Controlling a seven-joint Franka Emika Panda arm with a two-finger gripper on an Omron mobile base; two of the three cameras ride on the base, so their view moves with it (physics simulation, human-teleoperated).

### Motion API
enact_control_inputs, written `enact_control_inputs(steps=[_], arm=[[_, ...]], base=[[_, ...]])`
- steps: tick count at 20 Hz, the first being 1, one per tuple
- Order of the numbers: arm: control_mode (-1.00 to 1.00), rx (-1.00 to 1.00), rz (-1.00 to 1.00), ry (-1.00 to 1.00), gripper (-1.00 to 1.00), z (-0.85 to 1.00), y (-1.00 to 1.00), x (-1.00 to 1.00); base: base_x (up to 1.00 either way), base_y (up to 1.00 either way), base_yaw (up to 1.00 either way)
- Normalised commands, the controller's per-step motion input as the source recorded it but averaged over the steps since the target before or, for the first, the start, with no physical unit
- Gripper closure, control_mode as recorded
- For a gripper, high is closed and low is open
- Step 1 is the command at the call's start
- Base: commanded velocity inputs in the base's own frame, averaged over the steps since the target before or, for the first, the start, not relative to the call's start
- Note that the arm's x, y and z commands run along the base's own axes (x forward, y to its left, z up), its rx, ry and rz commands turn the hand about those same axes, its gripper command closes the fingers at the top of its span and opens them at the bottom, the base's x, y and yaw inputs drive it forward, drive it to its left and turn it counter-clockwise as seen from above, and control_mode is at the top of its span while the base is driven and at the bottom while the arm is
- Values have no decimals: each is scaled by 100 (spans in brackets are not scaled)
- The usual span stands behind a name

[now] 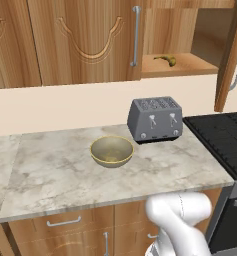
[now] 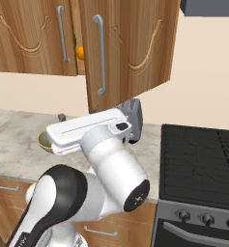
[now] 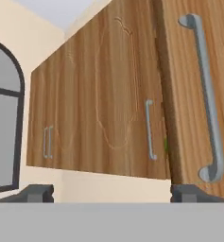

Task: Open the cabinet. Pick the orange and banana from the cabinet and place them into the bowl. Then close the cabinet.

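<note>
The cabinet [image 1: 85, 40] is seen with its right door [image 2: 130, 53] swung open and its left door shut. The banana [image 1: 166, 60] lies on the exposed shelf; the orange [image 2: 80, 52] is glimpsed in the gap between the doors. The bowl [image 1: 112, 151] stands on the counter [image 1: 50, 175] just beside the toaster [image 1: 155, 119]. The gripper [image 3: 111, 193] is spread wide, grasping nothing, beside the open door's handle [image 3: 205, 94].

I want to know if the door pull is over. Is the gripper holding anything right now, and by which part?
Nothing is held. The gripper is open, its fingertips apart with nothing between them, just beside the open door's handle.
</note>
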Motion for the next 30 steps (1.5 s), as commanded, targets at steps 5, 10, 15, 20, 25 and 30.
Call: enact_control_inputs(steps=[5, 10, 15, 20, 25, 30], arm=[[-100, -15, -63, -25, -100, -14, 82, -36], [-100, -13, -71, -34, -100, 0, 77, -7], [-100, -21, -63, -26, -100, 0, 99, 32], [-100, -13, -51, -3, -100, -8, 85, 100], [-100, -11, -62, 0, -100, -18, 74, 100], [-100, 3, -32, 0, -100, -24, -22, 63]], base=[[0, 0, 0], [0, 0, 0], [0, 0, 0], [0, 0, 0], [0, 0, 0], [0, 0, 0]])
